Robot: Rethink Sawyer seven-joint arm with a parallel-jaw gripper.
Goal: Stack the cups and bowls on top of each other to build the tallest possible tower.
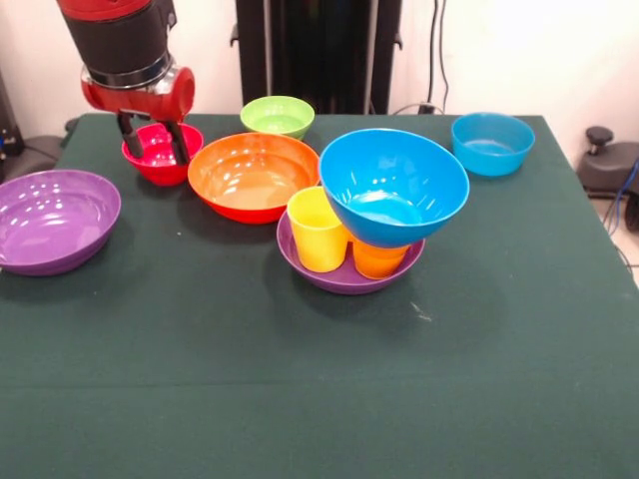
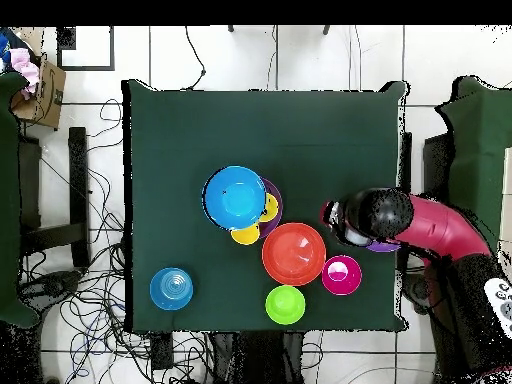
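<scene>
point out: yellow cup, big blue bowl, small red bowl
yellow cup (image 1: 318,232): front view, its side wall.
big blue bowl (image 1: 391,185): front view, inner wall.
small red bowl (image 1: 155,155): front view, inside, left of the jaws.

Bowls: purple (image 1: 52,220), red (image 1: 157,155), orange (image 1: 250,176), green (image 1: 278,116), blue (image 1: 393,186); yellow cup (image 1: 318,231); dark green table (image 1: 300,379).

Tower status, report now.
Gripper open, fingers down in small red bowl. Tower: purple bowl, yellow and orange cups, large blue bowl tilted on top. Orange bowl sits between.
</scene>
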